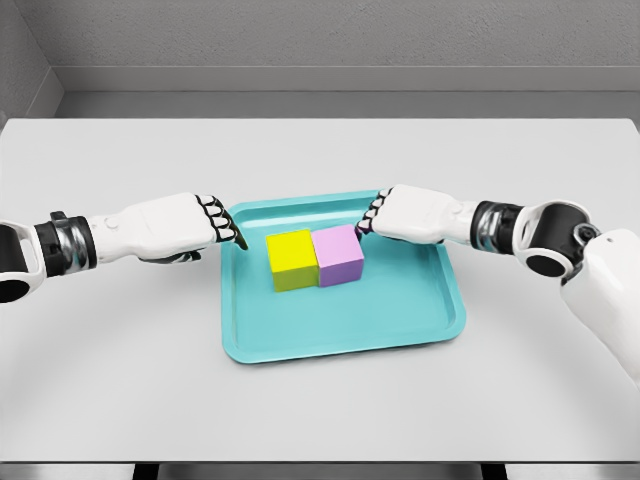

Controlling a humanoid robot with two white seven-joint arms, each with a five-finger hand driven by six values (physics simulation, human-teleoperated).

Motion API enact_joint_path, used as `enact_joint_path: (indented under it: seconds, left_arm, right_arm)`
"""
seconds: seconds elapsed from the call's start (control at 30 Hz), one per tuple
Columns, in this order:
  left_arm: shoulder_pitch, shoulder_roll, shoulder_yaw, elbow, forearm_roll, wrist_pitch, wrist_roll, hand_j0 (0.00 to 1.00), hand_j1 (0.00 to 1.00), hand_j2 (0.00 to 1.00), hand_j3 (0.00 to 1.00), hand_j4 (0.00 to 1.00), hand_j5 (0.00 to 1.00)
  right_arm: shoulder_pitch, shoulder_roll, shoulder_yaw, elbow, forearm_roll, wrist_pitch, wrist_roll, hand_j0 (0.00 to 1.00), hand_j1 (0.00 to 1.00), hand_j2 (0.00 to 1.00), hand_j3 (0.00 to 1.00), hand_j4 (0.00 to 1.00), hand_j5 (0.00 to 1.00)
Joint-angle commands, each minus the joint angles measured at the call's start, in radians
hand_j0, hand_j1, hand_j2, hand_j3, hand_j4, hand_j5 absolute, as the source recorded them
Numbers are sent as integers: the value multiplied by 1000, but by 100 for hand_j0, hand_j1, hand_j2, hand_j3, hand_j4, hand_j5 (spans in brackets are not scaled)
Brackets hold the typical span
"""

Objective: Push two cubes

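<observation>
Grey walls behind, white table (pixel 120 360) filling the view, teal tray (pixel 340 345) at centre. Yellow cube (pixel 291 259) and pink cube (pixel 339 255) sit inside the tray, upper middle, side faces touching, yellow to the picture's left. Left hand (pixel 170 228) comes in from the left, fingers curled into a fist, holding nothing, knuckles at the tray's left rim, just short of the yellow cube with a small gap. Right hand (pixel 410 214) comes in from the right, also curled and empty, knuckles at the pink cube's upper right corner; looks like contact but hard to confirm. Judgement: cubes are already together, so the pushing looks done or nearly done. What's left, if anything, is a last squeeze and pulling both hands clear.
</observation>
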Motion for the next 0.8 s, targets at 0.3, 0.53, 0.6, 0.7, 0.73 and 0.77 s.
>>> enact_joint_path:
  seconds: [0.3, 0.53, 0.6, 0.7, 0.73, 0.77]
  left_arm:
    - [-6, 57, 24, 1, 64, 2, 0, 74, 74, 74, 74, 74, 74]
    - [11, 168, 118, 190, 183, 2, 2, 100, 100, 100, 100, 100, 100]
    - [11, 169, 121, 196, 183, 2, 2, 100, 100, 100, 100, 100, 100]
    - [8, 170, 124, 201, 183, 2, 2, 100, 100, 100, 100, 100, 100]
    - [8, 168, 125, 228, 186, 2, 0, 100, 100, 100, 100, 100, 100]
    - [9, 168, 141, 235, 186, 2, 0, 100, 100, 100, 100, 100, 100]
  right_arm:
    - [-15, -74, -17, -7, -17, 2, -3, 64, 64, 64, 64, 64, 64]
    - [11, -373, -181, -231, -244, 2, -7, 65, 65, 65, 65, 65, 65]
    - [55, -387, -247, -228, -250, 2, -6, 65, 65, 65, 65, 65, 65]
    - [117, -396, -307, -219, -249, 2, -6, 78, 78, 78, 78, 78, 78]
    - [127, -396, -315, -219, -249, 2, -6, 91, 91, 91, 91, 91, 91]
    - [130, -397, -315, -217, -249, 2, -6, 99, 99, 99, 99, 99, 99]
